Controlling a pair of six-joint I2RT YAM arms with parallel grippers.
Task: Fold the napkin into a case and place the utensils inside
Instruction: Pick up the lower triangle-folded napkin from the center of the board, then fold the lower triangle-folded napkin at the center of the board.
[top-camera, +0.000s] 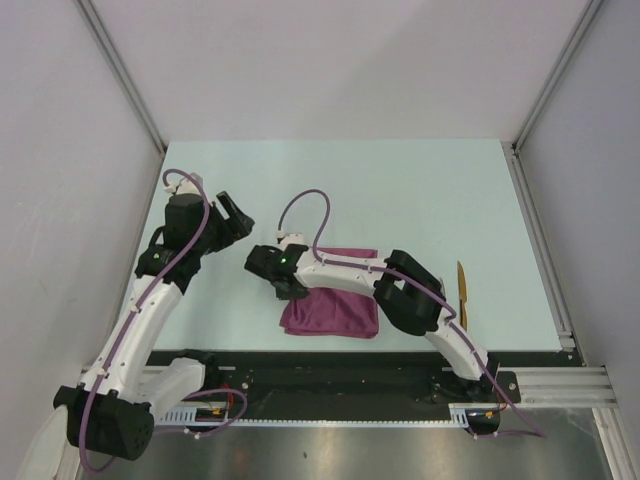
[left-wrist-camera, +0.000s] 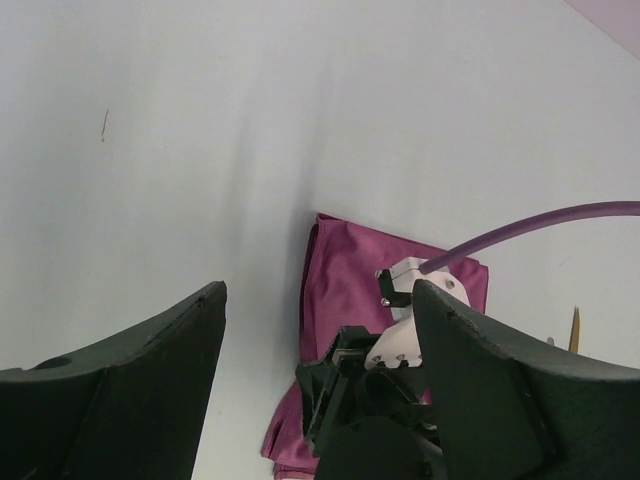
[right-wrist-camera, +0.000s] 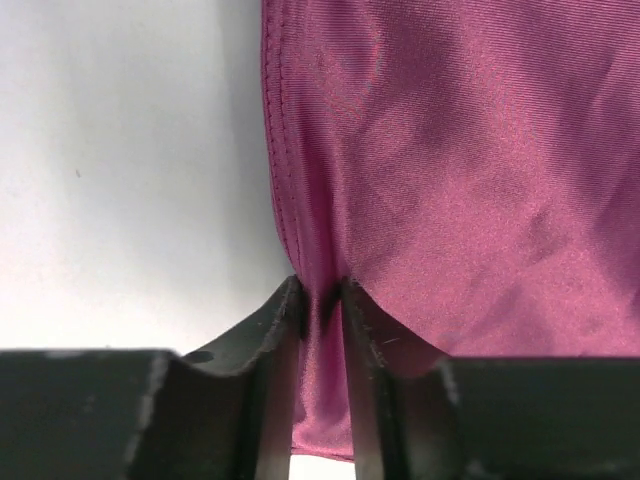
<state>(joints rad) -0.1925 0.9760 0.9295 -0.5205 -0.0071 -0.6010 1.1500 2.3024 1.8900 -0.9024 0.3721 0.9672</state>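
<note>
the napkin (top-camera: 335, 318) lay folded into a compact block on the desk (top-camera: 400, 190), near the front edge and about midway between the two arm bases. the right arm reached leftward across the cloth, covering its far part, so that the right hand (top-camera: 289, 284) sat at the block's left border. in the right wrist view that hand (right-wrist-camera: 320, 296) was pressed together on a small ridge of the napkin (right-wrist-camera: 450, 180) just inside the hemmed edge, and the fingers (right-wrist-camera: 283, 312) had cloth gathered between them. the hem ran away from the hand along the near-to-far line, with bare desk on its left and all the rest of the fabric on its right. any fold made from this grip would therefore probably have to carry the edge rightward, back over the block and toward the arm's own base

the left hand (top-camera: 235, 215) hovered apart from the cloth, off to its far left. its fingers (left-wrist-camera: 150, 350) were spread wide with nothing between them, and the napkin (left-wrist-camera: 345, 270) showed through the gap. it was the nearer helper for pinning the left side

the golden-yellow piece (top-camera: 462, 295) lay well to the right of the napkin, its long axis running near to far, closer to the right arm
</note>
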